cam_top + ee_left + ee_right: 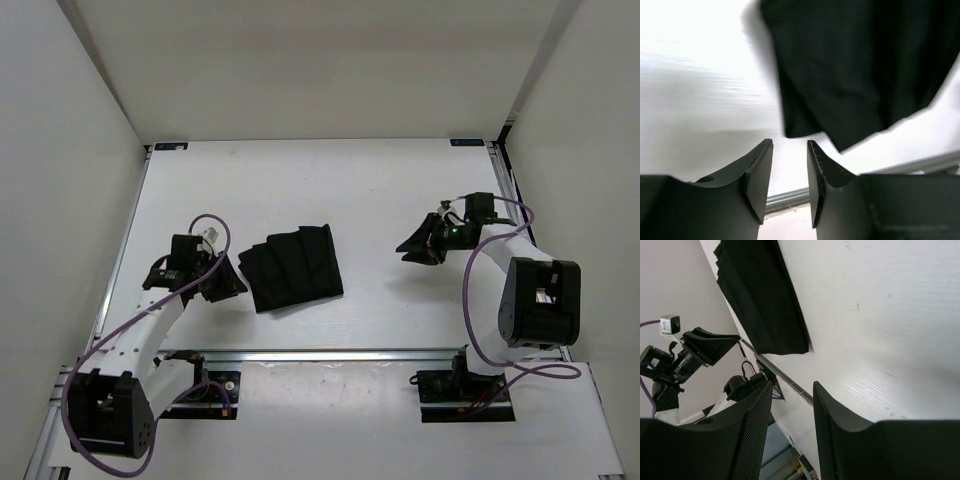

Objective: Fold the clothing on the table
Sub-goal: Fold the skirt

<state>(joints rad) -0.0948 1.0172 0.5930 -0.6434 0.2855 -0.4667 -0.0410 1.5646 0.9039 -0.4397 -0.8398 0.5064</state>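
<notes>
Two pincers, both empty, flank a single garment: the left gripper [232, 281] hovers with its two jaws parted by a narrow gap and nothing between them, its tips pointing at the left side of the clothing [295, 265] and just beside it, apart from the cloth. The left wrist view shows the same gap over bare table [700, 100], with the near corner of the black fabric lying just beyond the fingertips [762, 165]. Across the table, the right gripper [412, 248] also stands partly open and holds nothing, well apart from the garment's right side and aimed toward it; its wrist camera looks along the white surface to the cloth and the left arm behind it. The one piece of clothing lies flat in a folded, roughly square bundle, its layers stepped along the far side, left of the table's middle and nearer the near edge than the far one. One aluminium rail [350, 353] runs along that near edge, ahead of the two arm bases. Two purple cables, one per arm, loop beside the arms.
</notes>
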